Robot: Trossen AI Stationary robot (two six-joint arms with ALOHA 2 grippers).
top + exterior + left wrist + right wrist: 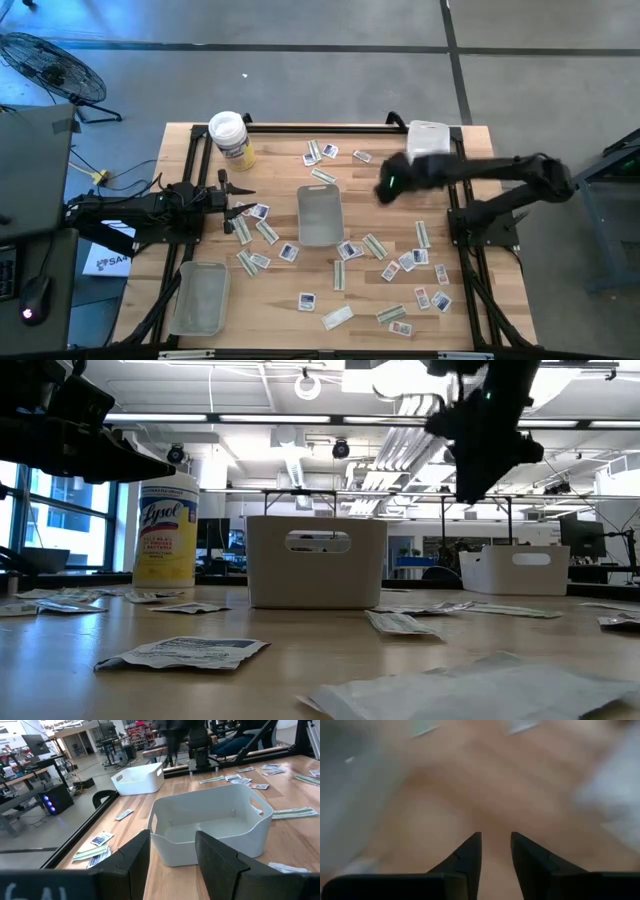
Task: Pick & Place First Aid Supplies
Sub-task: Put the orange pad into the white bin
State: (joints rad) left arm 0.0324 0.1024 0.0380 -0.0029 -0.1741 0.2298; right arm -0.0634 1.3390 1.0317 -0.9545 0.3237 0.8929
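— Well, where is the right gripper (pixel 385 187) now?

— Raised above the table, just right of the middle bin (pixel 320 213), its fingers (pixel 470 851) parted with nothing between them.

— And the first aid packets (pixel 405 262)?

— Scattered flat on the wooden table (pixel 480 310) — most lie nearer the front edge than that gripper, a few (pixel 322 152) behind it by the wipes tub (pixel 230 137). None touches it.

— The left gripper (pixel 243 200)?

— It hangs at the left side, jaws apart and empty, packets (pixel 258 212) just beside it, facing the bin.
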